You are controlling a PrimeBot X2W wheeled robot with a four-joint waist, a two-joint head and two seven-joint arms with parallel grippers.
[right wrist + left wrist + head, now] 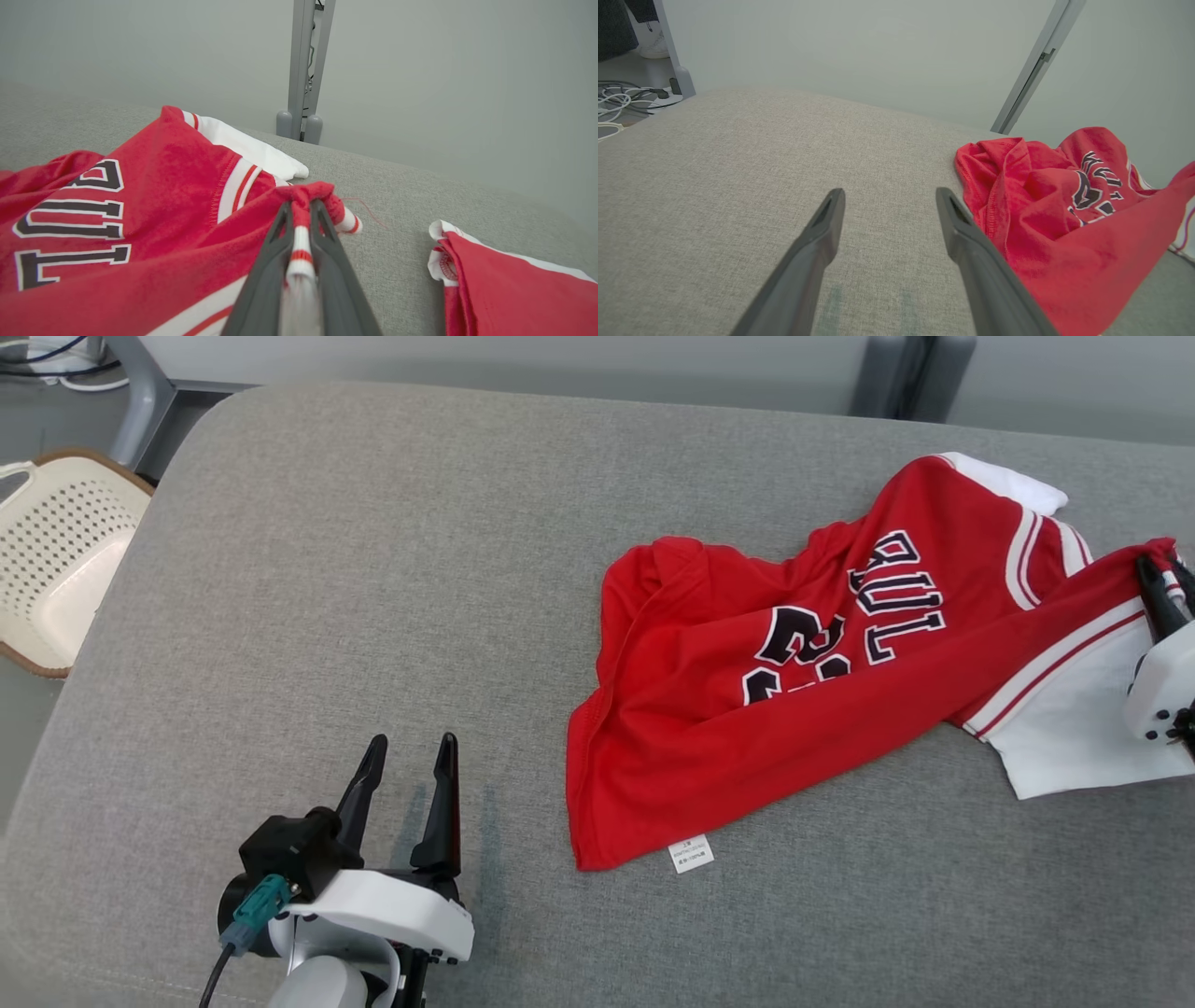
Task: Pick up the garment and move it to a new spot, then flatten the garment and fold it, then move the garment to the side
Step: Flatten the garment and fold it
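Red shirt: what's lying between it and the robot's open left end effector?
Nothing. The head view shows just bare grey cushion between the left end effector and the red shirt.

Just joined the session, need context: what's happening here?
The right gripper is shut on a striped trim edge of the red basketball jersey, at the right side of the grey padded surface. The left gripper is open over bare fabric, apart from the jersey. The jersey lies crumpled, lettering up, not yet flattened or folded.
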